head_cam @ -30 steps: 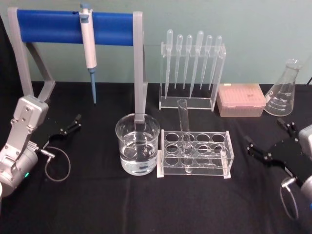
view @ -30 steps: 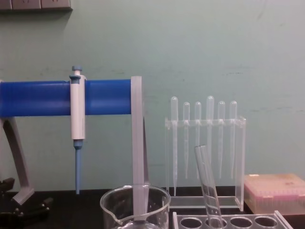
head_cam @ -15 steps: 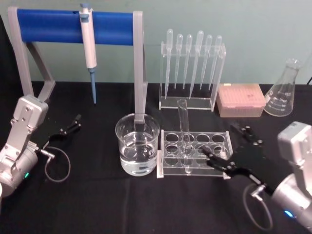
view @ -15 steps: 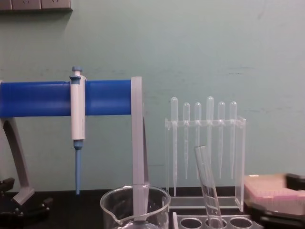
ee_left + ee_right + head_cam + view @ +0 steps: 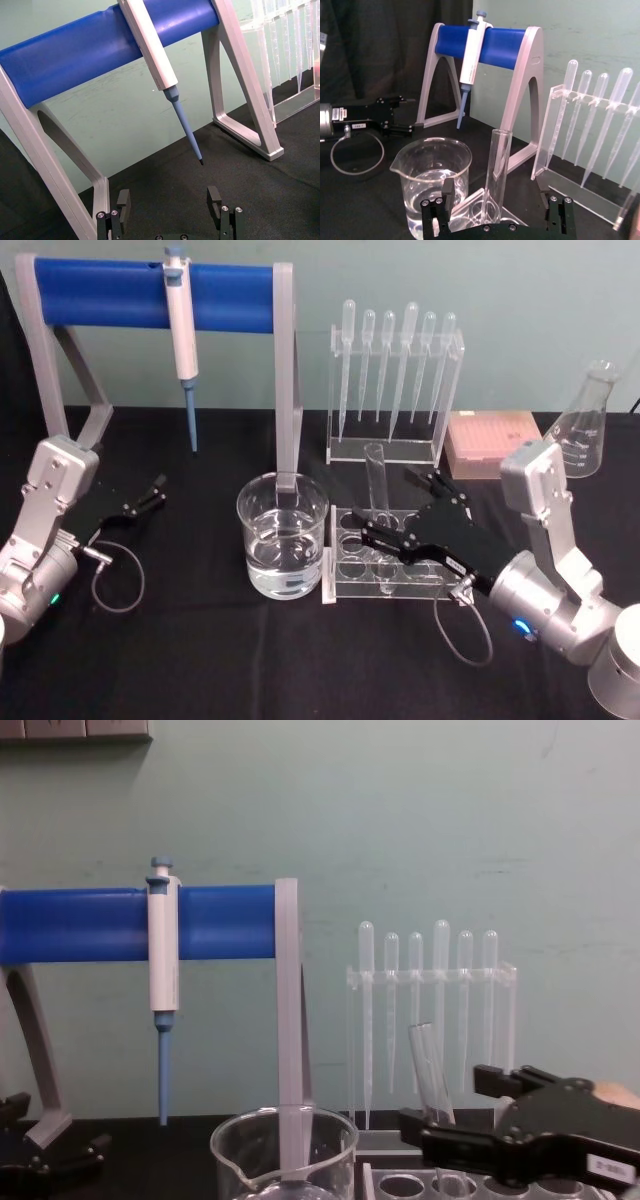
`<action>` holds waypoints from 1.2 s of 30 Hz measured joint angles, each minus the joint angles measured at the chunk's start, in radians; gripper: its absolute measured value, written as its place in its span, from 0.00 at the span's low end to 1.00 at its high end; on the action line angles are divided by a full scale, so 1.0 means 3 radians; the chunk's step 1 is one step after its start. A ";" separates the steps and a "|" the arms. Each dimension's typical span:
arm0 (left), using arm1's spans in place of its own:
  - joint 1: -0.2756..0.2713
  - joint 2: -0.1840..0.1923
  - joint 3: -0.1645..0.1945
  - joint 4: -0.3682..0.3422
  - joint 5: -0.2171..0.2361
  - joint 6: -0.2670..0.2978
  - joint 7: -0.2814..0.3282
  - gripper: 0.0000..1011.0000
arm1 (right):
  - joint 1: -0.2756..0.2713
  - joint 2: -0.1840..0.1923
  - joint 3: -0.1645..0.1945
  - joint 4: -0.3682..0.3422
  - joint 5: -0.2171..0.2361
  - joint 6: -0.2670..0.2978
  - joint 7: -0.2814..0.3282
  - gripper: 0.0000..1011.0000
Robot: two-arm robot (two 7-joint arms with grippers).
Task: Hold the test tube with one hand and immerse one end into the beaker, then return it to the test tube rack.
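We see the right gripper reaching across the test tube rack with its fingers spread wide. The test tube stands between them, leaning a little in a rack hole. In the right wrist view, the tube rises midway between the two fingers with a gap on each side, so nothing is grasped. Its rounded bottom is hard to make out there, lost behind the gripper's black body and the clear rack wall. In the chest view, one finger of the gripper crosses in front of the tube and hides its lower half. The rack is cut off there at the bottom edge. From the head view, the gripper's body covers the right half of the rack, so we cannot count the holes under it. The beaker sits just beyond the gripper's left finger, beside the rack, and holds clear liquid. Its base is cut off in the chest view. Behind the right arm, a pink box and a glass flask are partly hidden by the arm's grey housing. Well off to the left of the working gripper, the left gripper rests low over the black table with its fingers apart and holds nothing.
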 joint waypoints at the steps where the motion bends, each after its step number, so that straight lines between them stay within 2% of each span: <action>1: 0.0000 0.0000 0.0000 0.0000 0.0000 0.0000 0.0000 0.99 | 0.0022 -0.0025 0.0000 0.0028 0.0007 0.0008 0.0018 0.99; 6: 0.0000 0.0000 0.0000 0.0000 0.0000 0.0000 0.0000 0.99 | 0.0103 -0.0138 0.0002 0.0153 0.0028 0.0054 0.0094 0.98; 11: 0.0000 0.0000 0.0000 0.0000 0.0000 0.0000 0.0000 0.99 | 0.0127 -0.0187 0.0004 0.0183 -0.0005 0.0112 0.0118 0.90; 18: 0.0000 0.0000 0.0000 0.0000 0.0000 0.0000 0.0000 0.99 | 0.0115 -0.0239 0.0038 0.0189 -0.0092 0.0177 0.0123 0.70; 19: 0.0000 0.0000 0.0000 0.0000 0.0000 0.0000 0.0000 0.99 | 0.0113 -0.0244 0.0044 0.0189 -0.0101 0.0182 0.0124 0.64; 25: 0.0000 0.0000 0.0000 0.0000 0.0000 0.0000 0.0000 0.99 | 0.0090 -0.0283 0.0085 0.0200 -0.0150 0.0197 0.0145 0.47; 30: 0.0000 0.0000 0.0000 0.0000 0.0000 0.0000 0.0000 0.99 | 0.0071 -0.0315 0.0127 0.0201 -0.0184 0.0210 0.0167 0.28; 33: 0.0000 0.0000 0.0000 0.0000 0.0000 0.0000 0.0000 0.99 | 0.0060 -0.0329 0.0151 0.0190 -0.0204 0.0213 0.0183 0.23; 36: 0.0000 0.0000 0.0000 0.0000 0.0000 0.0000 0.0000 0.99 | 0.0050 -0.0338 0.0172 0.0176 -0.0215 0.0214 0.0192 0.23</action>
